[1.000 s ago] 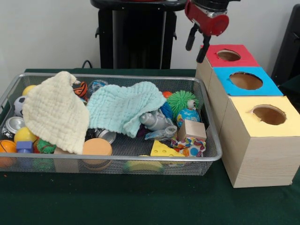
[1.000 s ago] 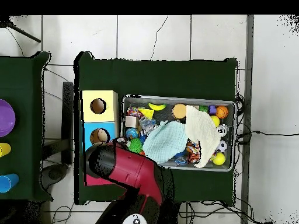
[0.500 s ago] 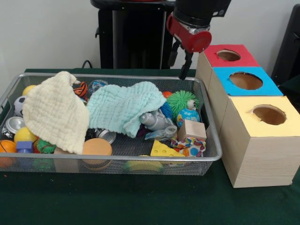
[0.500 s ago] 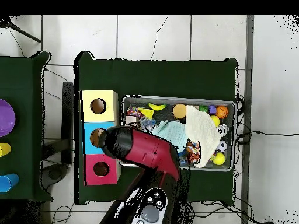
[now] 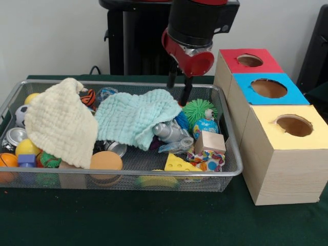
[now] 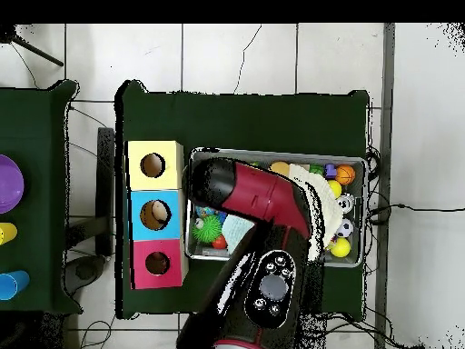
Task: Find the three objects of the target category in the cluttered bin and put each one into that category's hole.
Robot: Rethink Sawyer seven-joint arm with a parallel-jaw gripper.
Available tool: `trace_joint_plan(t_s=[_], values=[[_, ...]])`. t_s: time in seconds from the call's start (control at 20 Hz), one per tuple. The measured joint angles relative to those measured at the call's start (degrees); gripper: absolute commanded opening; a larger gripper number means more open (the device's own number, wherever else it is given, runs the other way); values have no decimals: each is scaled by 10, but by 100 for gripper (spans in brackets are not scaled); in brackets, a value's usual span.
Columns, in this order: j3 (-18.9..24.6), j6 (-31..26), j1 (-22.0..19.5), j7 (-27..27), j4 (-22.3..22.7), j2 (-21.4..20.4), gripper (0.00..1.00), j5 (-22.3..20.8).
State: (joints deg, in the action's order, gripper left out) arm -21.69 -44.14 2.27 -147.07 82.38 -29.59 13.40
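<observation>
My gripper (image 5: pixel 178 90) hangs open and empty over the back right part of the wire bin (image 5: pixel 231 171). It sits just above the mint cloth (image 5: pixel 134 117) and beside the green spiky ball (image 5: pixel 198 110). Below it lie a globe ball (image 5: pixel 205 126), a wooden cube (image 5: pixel 210 142), a yellow cheese wedge (image 5: pixel 178 163) and a crushed silver can (image 5: pixel 169 131). To the right stand three boxes with round holes, topped red (image 5: pixel 249 60), blue (image 5: pixel 268 88) and yellow (image 5: pixel 293 125). In the overhead view the red arm (image 6: pixel 259 195) hides the gripper and the bin's left half.
A cream cloth (image 5: pixel 59 123) covers the bin's left side, with several balls (image 5: pixel 25 147) and a can (image 5: pixel 14 136) around it. An orange disc (image 5: pixel 106 161) lies at the front. The overhead view shows balls (image 6: pixel 341 245) along the bin's right end.
The arm has swung away from above the red box, leftward and down in the front view, and the gripper now hangs over the bin. The bin's contents have not moved.
</observation>
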Motion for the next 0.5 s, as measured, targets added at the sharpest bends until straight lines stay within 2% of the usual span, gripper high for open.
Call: trace_joint_plan(t_s=[0.15, 0.5], values=[[12, -21, -22, 0, -28, 2, 100, -15], [34, -23, -55, 1, -69, 7, 100, -47]])
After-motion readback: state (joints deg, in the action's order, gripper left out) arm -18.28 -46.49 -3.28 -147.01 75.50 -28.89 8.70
